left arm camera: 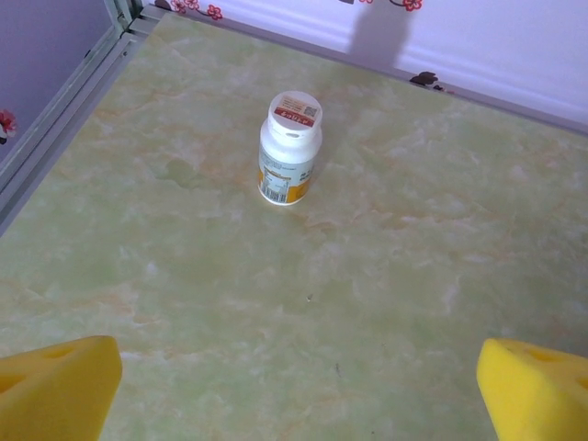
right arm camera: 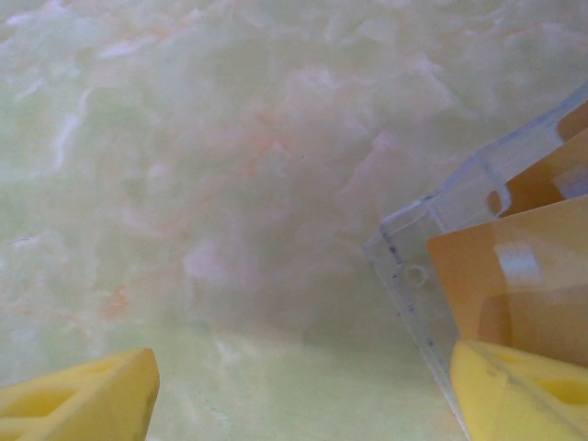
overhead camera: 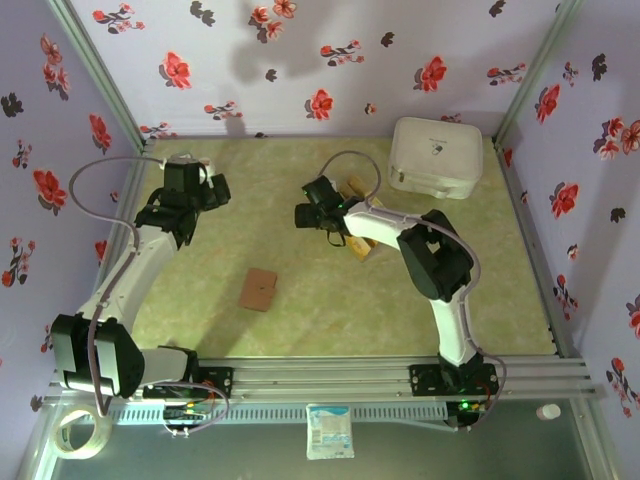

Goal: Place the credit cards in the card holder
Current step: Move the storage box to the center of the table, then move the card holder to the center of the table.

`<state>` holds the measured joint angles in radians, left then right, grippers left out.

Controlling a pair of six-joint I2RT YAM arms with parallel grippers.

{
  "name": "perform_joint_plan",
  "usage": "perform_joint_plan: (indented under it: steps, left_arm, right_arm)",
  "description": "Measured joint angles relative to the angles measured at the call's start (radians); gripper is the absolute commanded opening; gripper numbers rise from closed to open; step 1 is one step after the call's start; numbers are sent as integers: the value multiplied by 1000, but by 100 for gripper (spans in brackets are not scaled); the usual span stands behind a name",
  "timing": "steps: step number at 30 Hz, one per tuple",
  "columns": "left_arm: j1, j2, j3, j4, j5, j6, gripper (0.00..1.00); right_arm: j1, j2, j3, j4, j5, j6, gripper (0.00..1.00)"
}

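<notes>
The left gripper (left arm camera: pixel 294 395) hovers over the green marbled table (left arm camera: pixel 413 239) with its jaws spread wide, the two yellow fingertips (left arm camera: pixel 55 386) at opposite edges of the wrist view and nothing between them. A white bottle (left arm camera: pixel 289 147) stands upright ahead of it, well apart. The card holder (overhead camera: pixel 259 289) lies flat on the table between the two arms, nearer the front, clear of both grippers. The right gripper (right arm camera: pixel 299 395) is low over the table, its jaws also parted widely and gripping nothing. Its right fingertip (right arm camera: pixel 524 395) overlaps the corner of a clear plastic case (right arm camera: pixel 413 266) holding the credit cards (right arm camera: pixel 524 266); whether it touches them cannot be told. A white box (overhead camera: pixel 437 157) sits at the far right corner.
</notes>
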<state>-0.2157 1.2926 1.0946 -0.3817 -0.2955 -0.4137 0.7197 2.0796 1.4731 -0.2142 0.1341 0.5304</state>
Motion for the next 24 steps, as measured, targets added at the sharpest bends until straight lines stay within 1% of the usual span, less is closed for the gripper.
perform_joint_plan:
  steps: [3, 6, 12, 15, 18, 21, 24]
  left_arm:
    - [0, -3, 0, -15, 0, 0, 100]
    - [0, -22, -6, -40, 3, 0, 100]
    - [0, -92, -49, -109, 11, 0, 100]
    - [0, -127, -75, -146, 23, 0, 100]
    - [0, -160, -108, -179, 54, -1, 100]
    - [1, -174, -139, -204, 109, -5, 100]
    - [1, -174, -183, -214, 188, -19, 100]
  right_arm:
    - [6, -44, -13, 4, -85, 4, 86]
    - [26, -126, -56, 22, -153, 27, 89]
    - [85, -267, -169, 86, -206, 95, 87]
    - [111, -307, -254, 133, -221, 139, 84]
    - [126, -327, -347, 176, -238, 199, 78]
    - [144, -332, -429, 231, -256, 266, 73]
    - [188, -331, -492, 290, -273, 342, 67]
